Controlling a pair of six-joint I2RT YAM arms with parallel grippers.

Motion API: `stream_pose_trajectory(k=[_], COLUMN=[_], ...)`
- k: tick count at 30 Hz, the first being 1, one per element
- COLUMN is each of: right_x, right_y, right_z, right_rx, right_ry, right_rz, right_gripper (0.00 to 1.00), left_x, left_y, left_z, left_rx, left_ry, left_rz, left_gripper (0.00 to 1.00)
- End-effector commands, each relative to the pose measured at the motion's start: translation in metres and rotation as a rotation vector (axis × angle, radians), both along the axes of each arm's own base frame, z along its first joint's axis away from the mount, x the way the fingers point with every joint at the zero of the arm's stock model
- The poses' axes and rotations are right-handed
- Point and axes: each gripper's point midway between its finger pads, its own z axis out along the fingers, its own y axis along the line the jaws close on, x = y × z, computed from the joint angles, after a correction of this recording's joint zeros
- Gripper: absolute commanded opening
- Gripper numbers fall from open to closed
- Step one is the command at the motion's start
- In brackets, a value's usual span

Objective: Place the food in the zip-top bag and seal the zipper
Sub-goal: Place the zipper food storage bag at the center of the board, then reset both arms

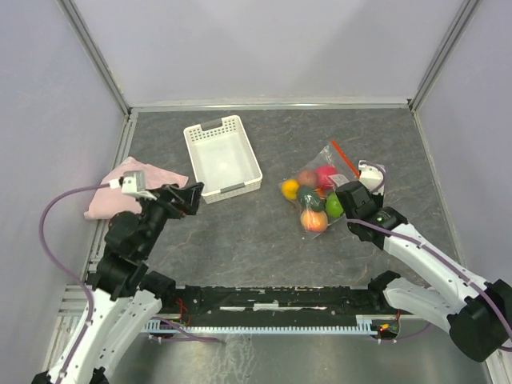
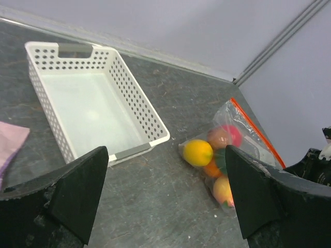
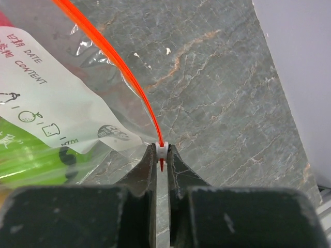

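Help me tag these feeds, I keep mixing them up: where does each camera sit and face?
Top external: above and behind the arms, looking down at the table; both arms show, with left gripper and right gripper.
Left wrist: on the left arm, facing across to the white basket and zip-top bag; its open fingers frame the bottom.
Right wrist: on the right arm, close above the zipper, its fingers pinching the zipper's end.
Shared: the bag in all three; the basket in top and left wrist.
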Motion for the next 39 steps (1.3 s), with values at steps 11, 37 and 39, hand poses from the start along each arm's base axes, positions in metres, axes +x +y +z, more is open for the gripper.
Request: stream_pose_trajectory(k=[11,37,39], right_x=[-0.006,-0.055,-0.055], right_y=[-0.006,0.007,0.007], right_z=[0.05,0.119,0.121], right_rx=[0.159,0.444,0.445], right_ry=[-0.231,-0.531,-0.539], right_rz=[-0.03,0.261,0.263], right_gripper=[0.57,0.99,0.99], left_x=[-0.044,-0.057,-0.056], left_y=[0.045,0.062,0.063], left_z=[0.047,0.049,0.049], left_rx=[0.083,0.079,0.084], left_ry=[-0.184,-0.324,-0.319], left_rz=[0.11,0.171,0.18], left_gripper=[1.0,0.99,1.0])
